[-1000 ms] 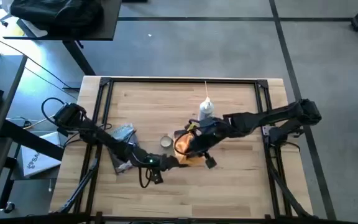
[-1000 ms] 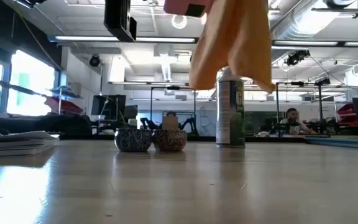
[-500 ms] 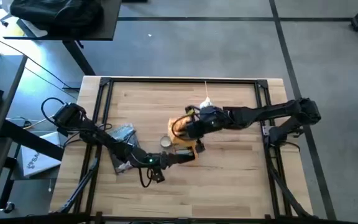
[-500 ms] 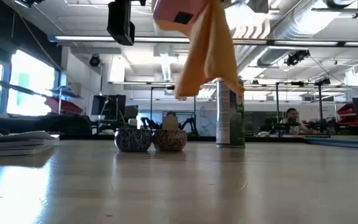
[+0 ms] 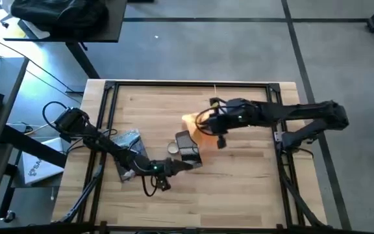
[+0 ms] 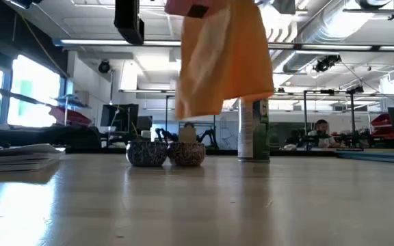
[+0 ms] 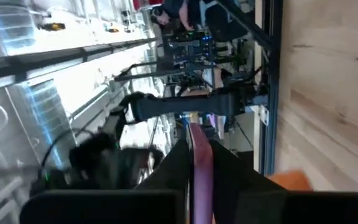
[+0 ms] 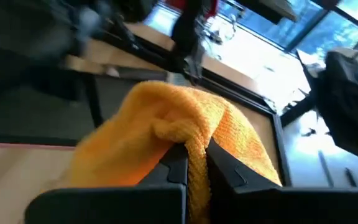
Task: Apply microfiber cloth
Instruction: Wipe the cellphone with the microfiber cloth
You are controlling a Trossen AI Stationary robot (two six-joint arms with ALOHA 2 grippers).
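Observation:
The orange-yellow microfiber cloth [image 5: 195, 123] hangs in the air [image 6: 224, 61] over the middle of the table, with my right gripper [image 8: 197, 169] shut on it. Just on its near side, my left gripper [image 5: 186, 160] is shut on a flat pink-edged slab with a dark face [image 5: 186, 143]. That slab is held above the table, and its pink edge [image 6: 187, 7] shows at the top of the low view, right by the cloth's upper part. Whether cloth and slab touch, I cannot tell. My left gripper pinches the slab's thin pink edge [image 7: 201, 155] between its two fingers, which reach in from the table's left. The slab is lifted clear of the table and stands out beyond the fingers. My right gripper pinches a bunched fold of the cloth [image 8: 194, 146] between its two fingers, coming from the table's right. The cloth bulges out beyond the fingers and hangs slack below them, clear of the table.
Two small round tins [image 6: 146, 152] [image 6: 187, 153] stand side by side on the table, one showing in the high view [image 5: 173, 148]. A spray can [image 6: 254, 130] stands upright behind the cloth. Grey-and-white packets [image 5: 128, 139] lie at the left under my left arm.
My right gripper has drawn the cloth from over the slab toward the table's far edge, and the cloth now hangs on the slab's far side, spread wider. My left gripper has stayed about where it was with the slab.

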